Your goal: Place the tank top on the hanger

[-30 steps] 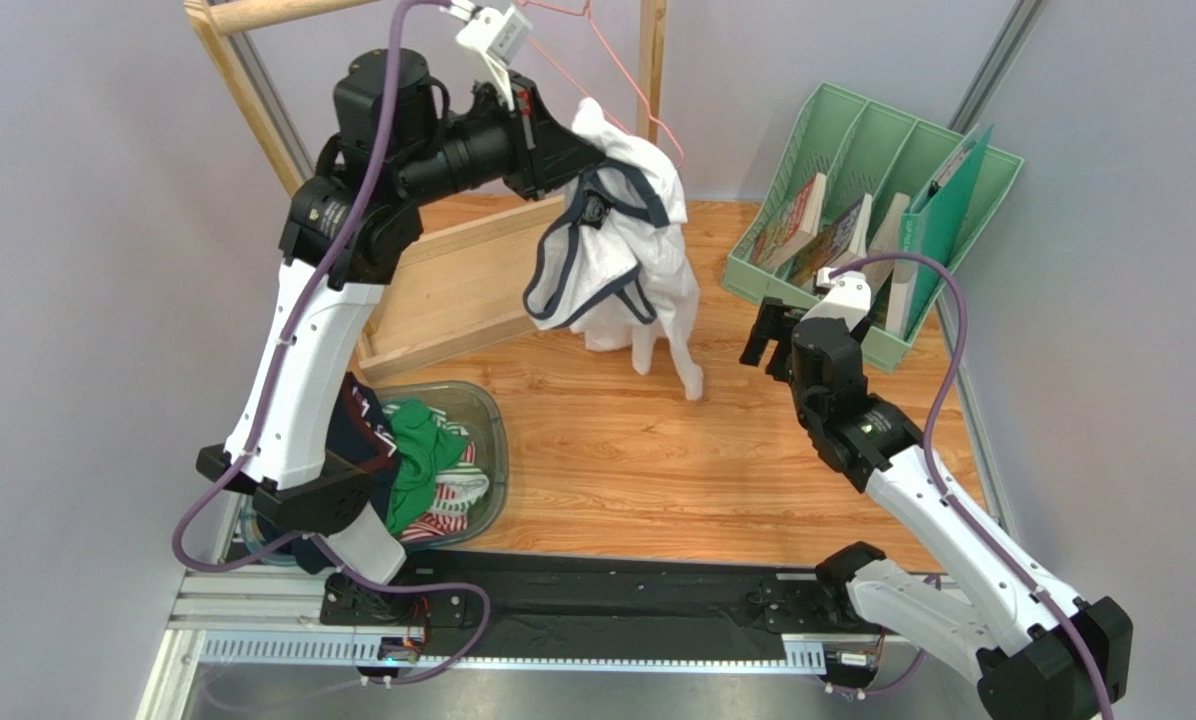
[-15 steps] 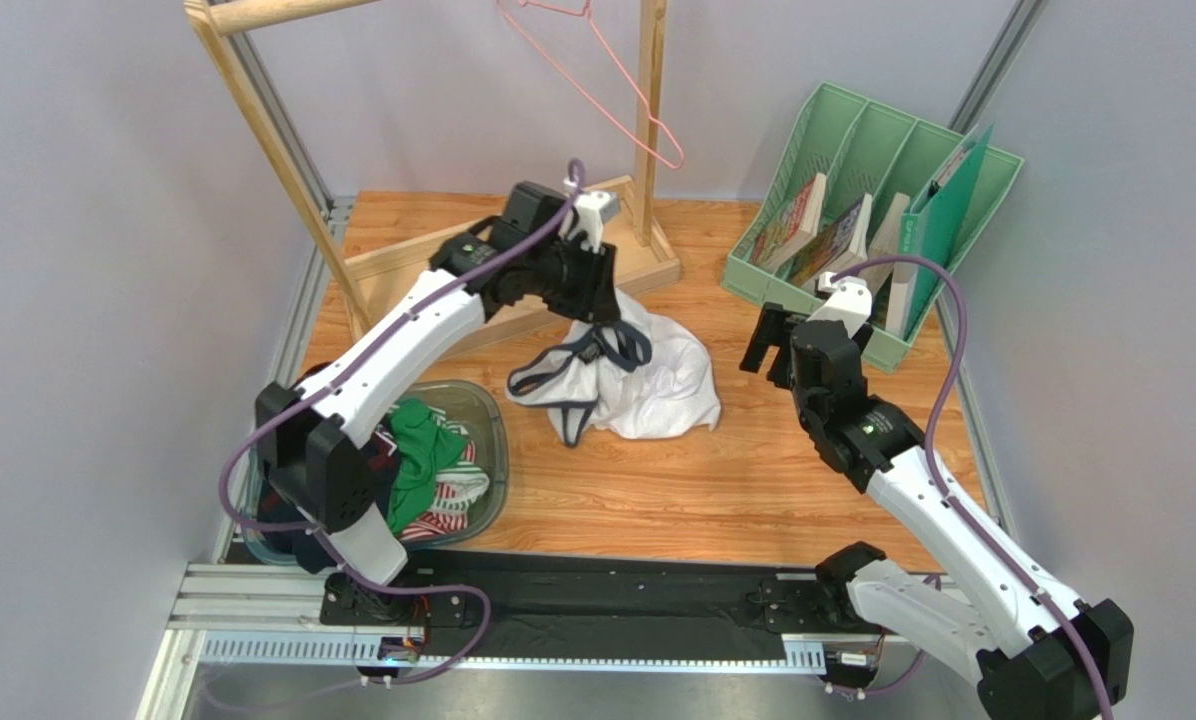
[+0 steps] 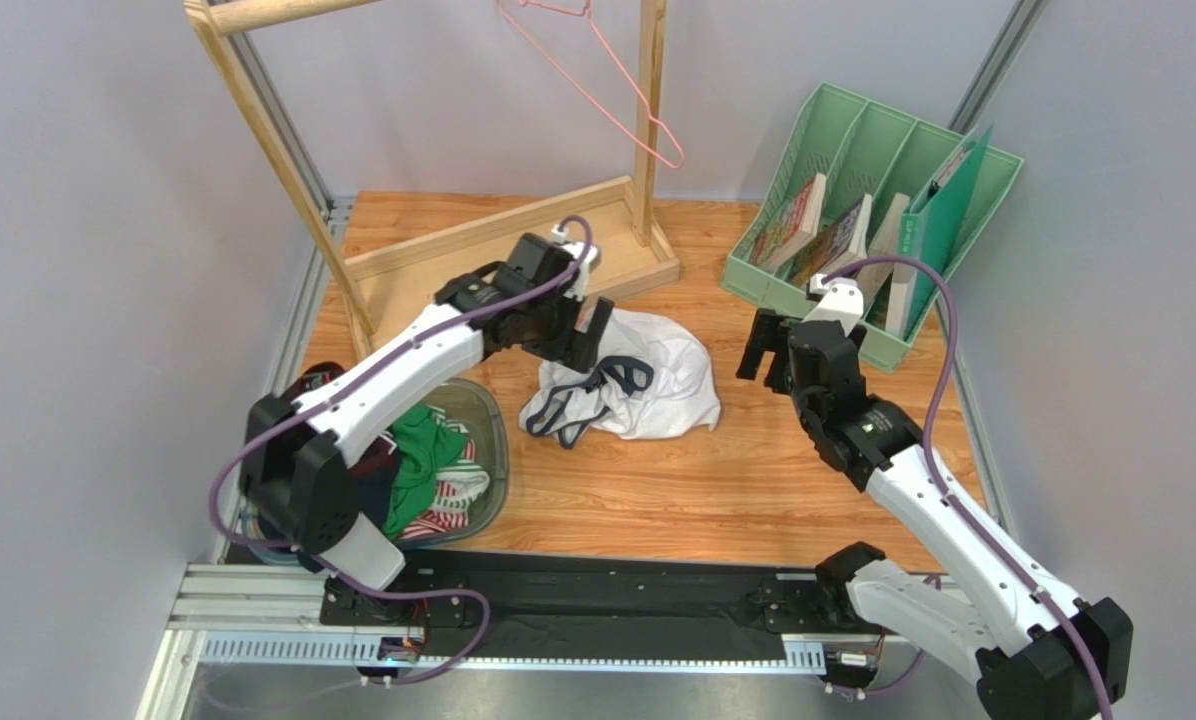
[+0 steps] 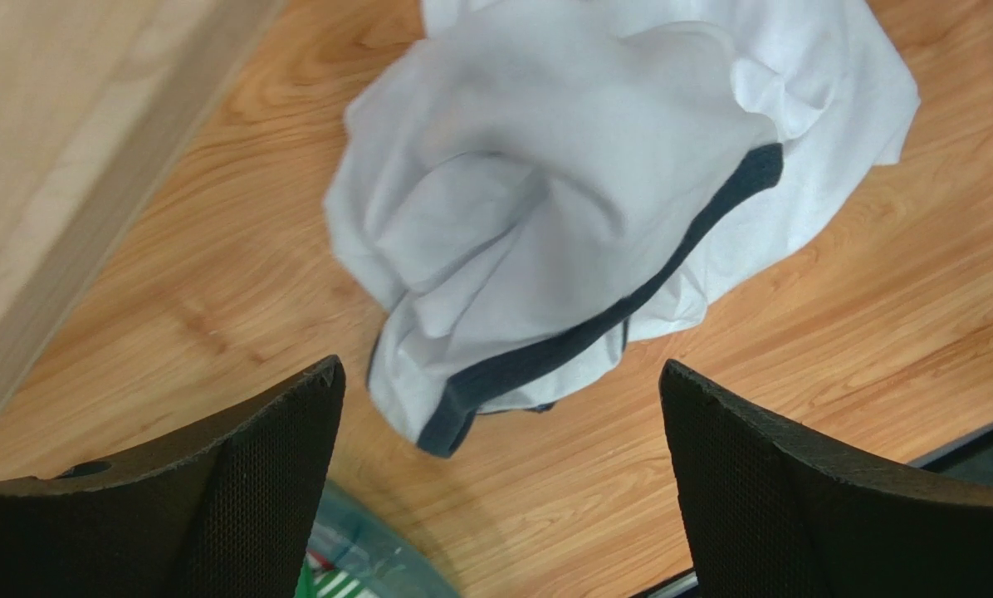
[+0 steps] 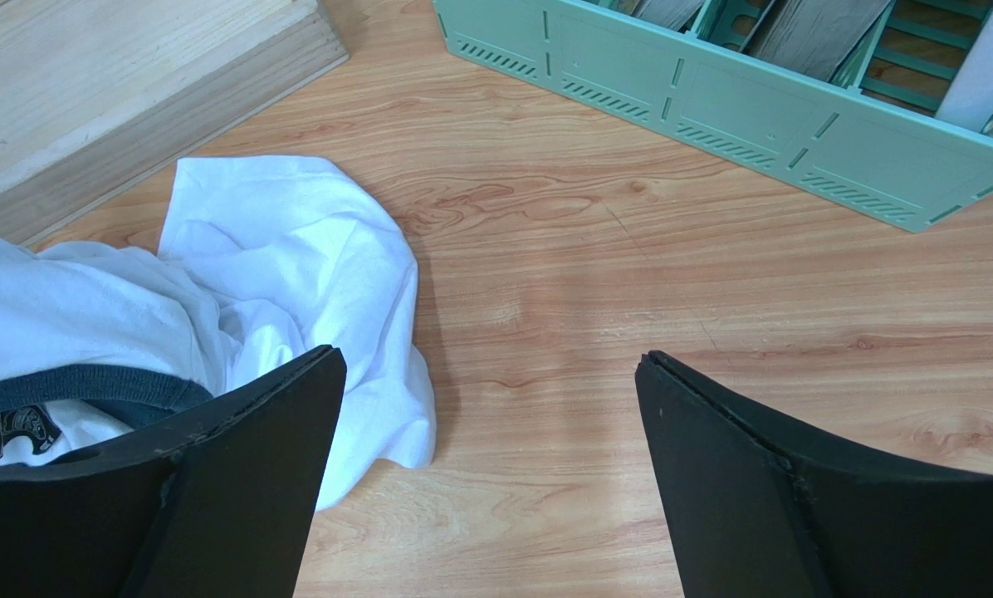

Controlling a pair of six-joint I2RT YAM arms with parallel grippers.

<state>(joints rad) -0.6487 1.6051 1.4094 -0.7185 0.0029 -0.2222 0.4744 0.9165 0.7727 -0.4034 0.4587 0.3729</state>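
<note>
top: tank top [image 3: 649,393] crumpled on the table [image 3: 709,480], mid-table, just in front of the wooden rack [image 3: 484,248] base. pink hanger [image 3: 619,90] hangs over the far edge by the rack's right post, well apart from the shirt. left gripper [image 3: 586,338] at the shirt's far-left edge, right gripper [image 3: 762,360] near its right side, not touching
left wrist: fingers spread wide, nothing between them, tank top [image 4: 552,187] lying on the wood below
right wrist: fingers wide, holding nothing; shirt to the left, green file organizer [image 5: 739,112] far right
</note>
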